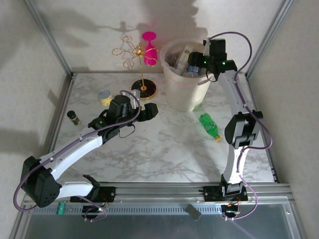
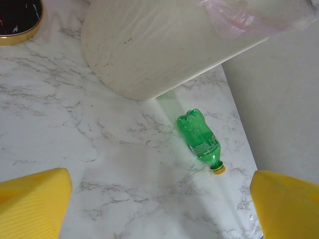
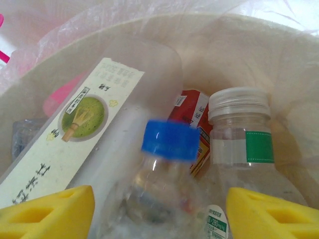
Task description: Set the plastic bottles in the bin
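Note:
The bin (image 1: pixel 185 94), a pale cream lined bucket, stands at the back right of the marble table. My right gripper (image 1: pixel 192 62) hangs over its mouth. In the right wrist view its fingers stand open (image 3: pixel 159 214) either side of a blurred clear bottle with a blue cap (image 3: pixel 167 169), with a gap on both sides. Around it lie a white-capped clear bottle (image 3: pixel 240 144), a matcha-labelled container (image 3: pixel 89 144) and a red-labelled one (image 3: pixel 192 124). A green bottle (image 1: pixel 209 126) with a yellow cap lies on the table beside the bin (image 2: pixel 164 45). My left gripper (image 1: pixel 144 112) hovers open (image 2: pixel 159 204) short of that green bottle (image 2: pixel 199 138).
A gold wire stand with a pink glass (image 1: pixel 142 55) stands left of the bin on a black and gold base (image 1: pixel 144 89). A short yellow cup (image 1: pixel 104 96) and a dark vial (image 1: pixel 73 117) sit at the left. Metal frame rails border the table.

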